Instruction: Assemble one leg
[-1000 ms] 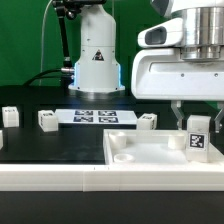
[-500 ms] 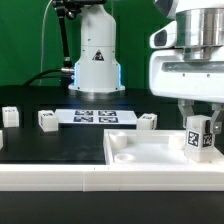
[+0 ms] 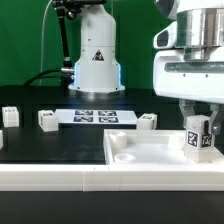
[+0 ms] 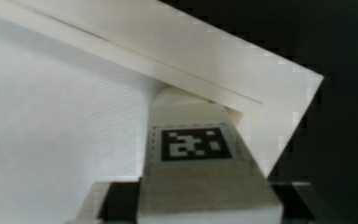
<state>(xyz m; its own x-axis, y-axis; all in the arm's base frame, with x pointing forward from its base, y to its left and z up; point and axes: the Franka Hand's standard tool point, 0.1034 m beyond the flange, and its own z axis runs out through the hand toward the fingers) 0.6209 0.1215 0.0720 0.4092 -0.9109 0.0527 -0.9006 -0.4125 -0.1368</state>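
Exterior view: leg (image 3: 196, 138) clamped upright between end effector (image 3: 198, 120) fingers.

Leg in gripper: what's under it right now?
Under the leg lies the white tray-like piece, near its corner at the exterior view's right. The gripper holds the leg upright. The leg's base is touching the tray.

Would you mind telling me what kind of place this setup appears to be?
Probably a robotics lab bench: a green backdrop behind a black table, the marker board with tags, and the tool holding the tagged leg.
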